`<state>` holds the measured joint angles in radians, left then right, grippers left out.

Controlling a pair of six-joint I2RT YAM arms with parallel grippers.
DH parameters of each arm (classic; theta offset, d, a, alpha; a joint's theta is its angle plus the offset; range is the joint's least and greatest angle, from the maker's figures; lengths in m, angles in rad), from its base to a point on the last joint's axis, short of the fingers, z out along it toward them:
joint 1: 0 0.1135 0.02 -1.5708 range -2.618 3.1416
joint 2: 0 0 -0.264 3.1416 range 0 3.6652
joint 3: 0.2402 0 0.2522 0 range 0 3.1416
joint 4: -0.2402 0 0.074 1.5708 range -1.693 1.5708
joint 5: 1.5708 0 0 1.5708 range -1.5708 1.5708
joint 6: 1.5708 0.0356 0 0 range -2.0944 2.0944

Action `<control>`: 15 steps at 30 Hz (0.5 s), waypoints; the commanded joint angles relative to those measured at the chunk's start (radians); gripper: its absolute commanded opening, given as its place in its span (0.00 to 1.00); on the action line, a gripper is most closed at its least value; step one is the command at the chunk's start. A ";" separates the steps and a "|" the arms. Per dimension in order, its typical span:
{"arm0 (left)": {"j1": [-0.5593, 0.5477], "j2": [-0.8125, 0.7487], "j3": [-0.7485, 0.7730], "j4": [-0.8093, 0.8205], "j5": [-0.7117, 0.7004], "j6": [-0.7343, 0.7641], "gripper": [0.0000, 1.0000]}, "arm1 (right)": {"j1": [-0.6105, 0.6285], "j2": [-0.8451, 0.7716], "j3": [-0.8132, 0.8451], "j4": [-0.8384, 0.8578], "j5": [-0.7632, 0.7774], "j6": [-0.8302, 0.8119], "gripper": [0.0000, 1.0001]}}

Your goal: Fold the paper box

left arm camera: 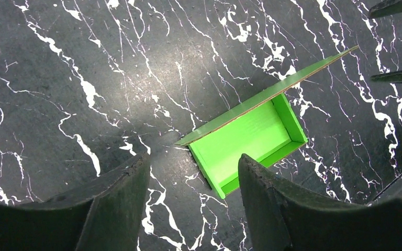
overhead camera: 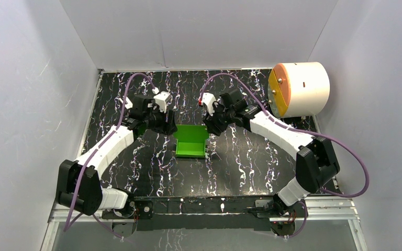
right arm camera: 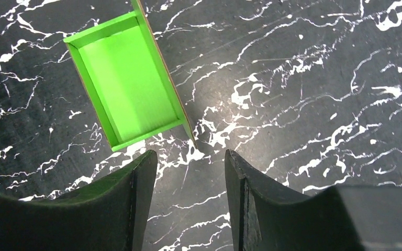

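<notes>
The paper box point(overhead camera: 191, 142) is bright green card folded into a shallow open tray, lying mid-table between both arms. One long flap point(left arm camera: 272, 93) stands up along its far side in the left wrist view. My left gripper point(overhead camera: 168, 127) hovers at the box's left end, open, with nothing between its fingers point(left arm camera: 120, 193); the box point(left arm camera: 246, 138) lies just past its tips point(left arm camera: 193, 159). My right gripper point(overhead camera: 210, 127) hovers at the right end, also open and empty point(right arm camera: 191, 156), with the box point(right arm camera: 128, 83) ahead and left of its fingers point(right arm camera: 241, 183).
A large white cylinder with an orange-yellow face point(overhead camera: 299, 89) lies at the back right corner. White walls enclose the black marbled table point(overhead camera: 251, 167) on three sides. The arm bases sit at the near edge.
</notes>
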<state>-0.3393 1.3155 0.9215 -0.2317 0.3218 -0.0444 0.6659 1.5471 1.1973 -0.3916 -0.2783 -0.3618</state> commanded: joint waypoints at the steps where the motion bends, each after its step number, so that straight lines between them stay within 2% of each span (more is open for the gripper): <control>1: 0.012 0.021 0.059 -0.037 0.077 0.040 0.59 | -0.009 0.013 0.003 0.085 -0.084 0.001 0.58; 12: 0.023 0.116 0.150 -0.089 0.134 0.090 0.52 | -0.026 0.067 0.024 0.100 -0.135 -0.010 0.47; 15: 0.023 0.120 0.148 -0.090 0.156 0.094 0.49 | -0.027 0.073 0.023 0.100 -0.140 -0.013 0.40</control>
<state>-0.3225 1.4433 1.0363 -0.2802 0.4160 0.0235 0.6430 1.6249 1.1961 -0.3328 -0.3759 -0.3698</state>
